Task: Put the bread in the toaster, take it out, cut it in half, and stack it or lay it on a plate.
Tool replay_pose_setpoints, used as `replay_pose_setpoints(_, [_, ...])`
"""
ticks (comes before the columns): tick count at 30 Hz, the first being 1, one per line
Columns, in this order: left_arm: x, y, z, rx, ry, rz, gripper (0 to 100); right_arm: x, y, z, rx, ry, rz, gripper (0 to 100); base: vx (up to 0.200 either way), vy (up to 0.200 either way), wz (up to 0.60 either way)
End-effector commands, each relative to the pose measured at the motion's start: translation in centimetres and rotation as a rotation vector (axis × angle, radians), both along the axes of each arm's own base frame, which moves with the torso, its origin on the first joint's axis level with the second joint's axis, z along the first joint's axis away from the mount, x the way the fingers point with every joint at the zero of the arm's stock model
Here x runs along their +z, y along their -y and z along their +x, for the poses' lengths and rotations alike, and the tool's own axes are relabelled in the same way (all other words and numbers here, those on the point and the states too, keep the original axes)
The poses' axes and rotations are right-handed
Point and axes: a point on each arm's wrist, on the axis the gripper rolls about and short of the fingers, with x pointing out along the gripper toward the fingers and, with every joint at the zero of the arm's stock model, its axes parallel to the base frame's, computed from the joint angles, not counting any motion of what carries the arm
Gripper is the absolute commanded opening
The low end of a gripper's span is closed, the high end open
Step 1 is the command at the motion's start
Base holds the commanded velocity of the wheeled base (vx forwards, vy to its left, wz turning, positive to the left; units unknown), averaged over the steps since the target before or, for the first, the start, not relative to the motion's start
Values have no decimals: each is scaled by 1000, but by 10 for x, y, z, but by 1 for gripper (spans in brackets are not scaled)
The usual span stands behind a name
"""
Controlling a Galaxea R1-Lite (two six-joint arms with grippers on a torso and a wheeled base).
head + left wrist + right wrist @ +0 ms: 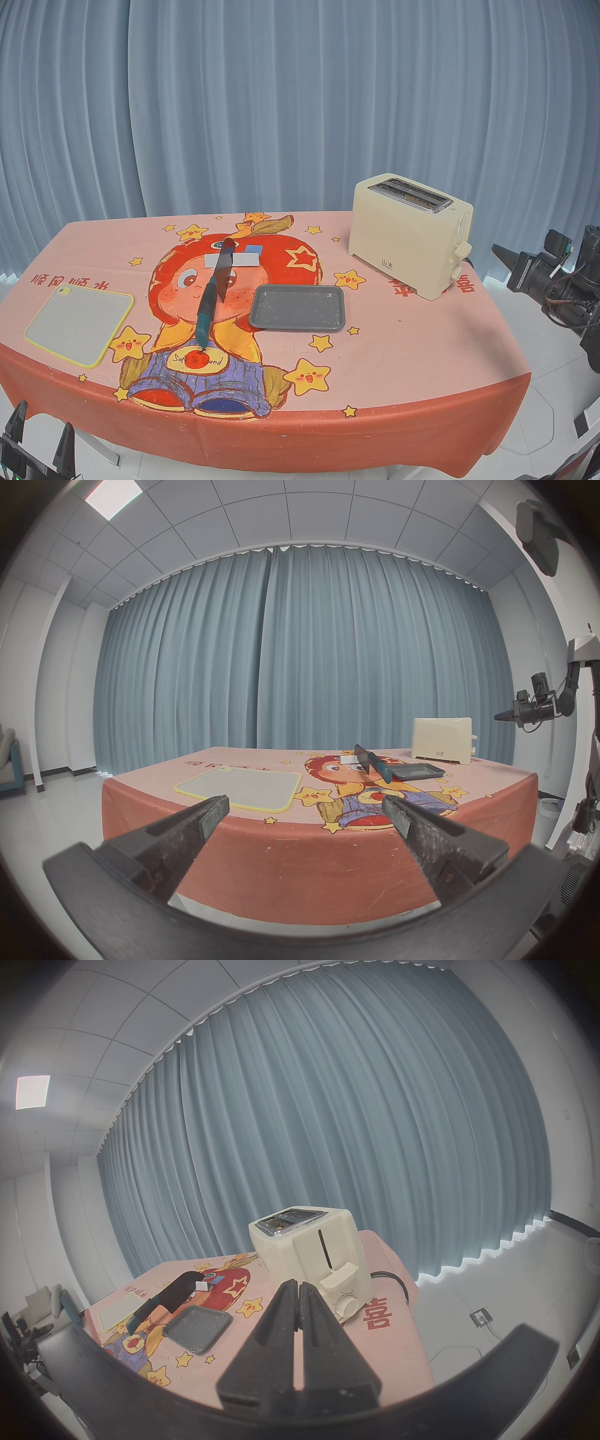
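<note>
A cream toaster [409, 234] stands at the table's far right, its two slots [411, 195] facing up; I cannot tell whether bread is inside. The grey plate [297, 307] lies bare at the table's middle. Just left of it, a teal-handled knife [211, 294] rests propped on its edge. My left gripper [44, 417] hangs open just off the table's front left corner, nothing between its fingers [187, 830]. My right gripper [299, 1285] is shut and empty, held off the table's right side, pointing at the toaster's lever [337, 1274].
A grey cutting board [79, 323] with a yellow rim lies at the table's left. A small white and blue block [240, 259] sits behind the knife blade. The toaster's cord [387, 1280] trails off the right edge.
</note>
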Motion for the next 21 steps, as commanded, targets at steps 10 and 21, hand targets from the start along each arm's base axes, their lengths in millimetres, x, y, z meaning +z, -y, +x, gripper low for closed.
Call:
replay_pose_setpoints(10, [-5,0,1,0,-19,-1,100,27,-9,18,25,92,12,0,0,0,0])
replay_pose_setpoints(21, [-5,0,1,0,-19,0,100,33,-12,44,22,93,9,0,0,0,0])
